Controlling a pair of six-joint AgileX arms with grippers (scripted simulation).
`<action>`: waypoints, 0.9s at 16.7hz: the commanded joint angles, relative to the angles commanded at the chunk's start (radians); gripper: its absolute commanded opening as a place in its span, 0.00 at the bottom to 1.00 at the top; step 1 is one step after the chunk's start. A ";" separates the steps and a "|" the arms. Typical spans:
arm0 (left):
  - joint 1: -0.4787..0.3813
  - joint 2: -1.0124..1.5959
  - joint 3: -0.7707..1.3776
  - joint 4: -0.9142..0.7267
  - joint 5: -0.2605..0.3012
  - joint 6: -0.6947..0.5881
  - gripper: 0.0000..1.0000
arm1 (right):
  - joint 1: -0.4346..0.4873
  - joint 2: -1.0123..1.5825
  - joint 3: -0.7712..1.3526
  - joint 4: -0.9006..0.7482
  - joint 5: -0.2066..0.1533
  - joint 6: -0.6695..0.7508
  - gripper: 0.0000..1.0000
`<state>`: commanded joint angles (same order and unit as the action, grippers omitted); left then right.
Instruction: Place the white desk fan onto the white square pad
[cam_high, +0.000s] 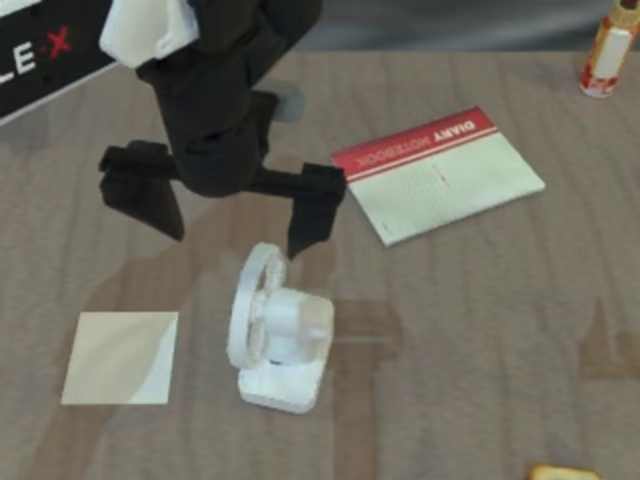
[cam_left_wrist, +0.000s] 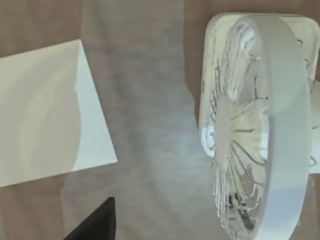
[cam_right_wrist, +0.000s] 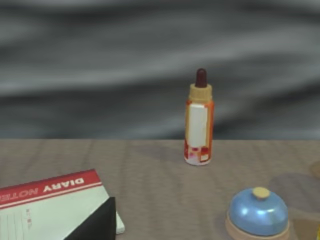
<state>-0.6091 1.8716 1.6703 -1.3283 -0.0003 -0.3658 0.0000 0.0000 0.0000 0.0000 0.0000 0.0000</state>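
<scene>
The white desk fan (cam_high: 280, 335) stands on the table just left of centre-front, with its ring guard facing the table's left. The white square pad (cam_high: 120, 357) lies flat to its left, apart from it, with nothing on it. My left gripper (cam_high: 232, 240) hangs open above and just behind the fan, one finger on each side, holding nothing. In the left wrist view the fan's guard (cam_left_wrist: 260, 125) fills one side, the pad (cam_left_wrist: 45, 110) the other, and one dark finger (cam_left_wrist: 97, 222) shows. My right arm is out of the top view.
A red-striped diary notebook (cam_high: 440, 175) lies behind and to the right of the fan. A dropper bottle (cam_high: 610, 50) stands at the back right corner. The right wrist view shows the notebook (cam_right_wrist: 50, 210), the bottle (cam_right_wrist: 198, 122) and a blue desk bell (cam_right_wrist: 257, 212).
</scene>
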 joint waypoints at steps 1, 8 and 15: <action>-0.008 0.023 0.017 -0.019 0.000 -0.004 1.00 | 0.000 0.000 0.000 0.000 0.000 0.000 1.00; -0.009 0.036 0.022 -0.026 0.000 -0.005 1.00 | 0.000 0.000 0.000 0.000 0.000 0.000 1.00; -0.011 0.050 -0.146 0.156 0.000 -0.005 1.00 | 0.000 0.000 0.000 0.000 0.000 0.000 1.00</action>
<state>-0.6201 1.9219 1.5243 -1.1727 -0.0005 -0.3705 0.0000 0.0000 0.0000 0.0000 0.0000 0.0000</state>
